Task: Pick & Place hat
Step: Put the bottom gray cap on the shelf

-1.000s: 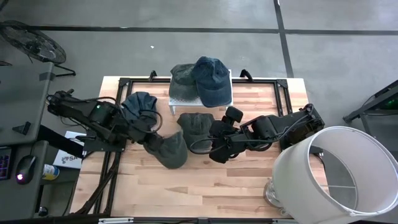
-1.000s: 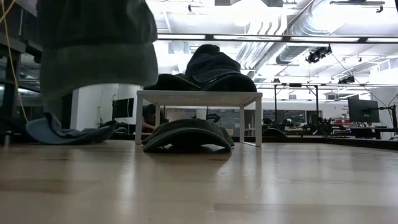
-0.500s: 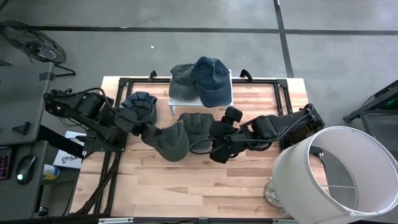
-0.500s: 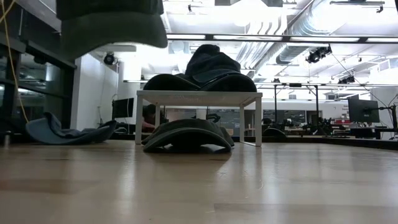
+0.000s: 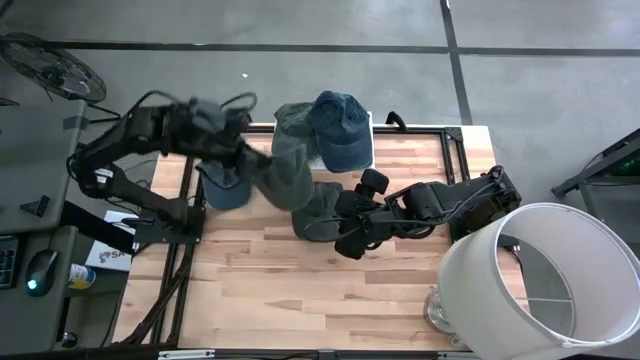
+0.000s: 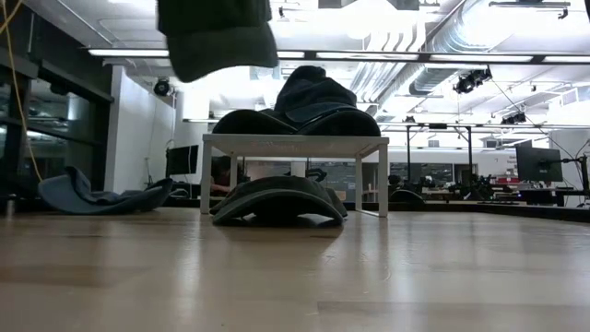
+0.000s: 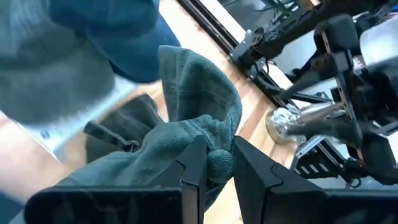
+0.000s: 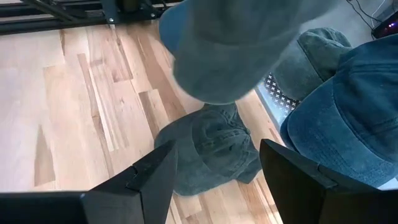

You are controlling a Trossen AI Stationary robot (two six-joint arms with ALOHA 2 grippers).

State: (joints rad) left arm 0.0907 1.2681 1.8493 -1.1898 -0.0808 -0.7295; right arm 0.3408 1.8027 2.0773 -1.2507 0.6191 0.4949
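A blue cap (image 5: 225, 187) lies on the wooden table (image 5: 300, 290) at its left side, partly under the raised left arm. Above it, the left gripper (image 5: 243, 158) holds a grey-green hat (image 5: 283, 172) in the air, its two dark fingers (image 7: 194, 163) pinching a fold of the cloth close together; in the low view the hat (image 6: 219, 37) hangs high, above the level of the stand's top. Just beyond it, at the table's far edge, a small white stand (image 5: 290, 152) carries two more caps, a dark green one (image 5: 292, 118) and a blue denim one (image 5: 340, 128), the denim cap overlapping the green. In front of the stand another dark green cap (image 5: 318, 205) rests flat on the wood, partly hidden in the overhead view by the lifted hat and by the right arm. The right gripper (image 5: 345, 232) hovers beside that cap with its jaws partly open and nothing between them; its wrist camera looks down on the cap lying on the boards (image 8: 211, 149). At far right, a large white lampshade (image 5: 545, 275) stands at the table's near corner.
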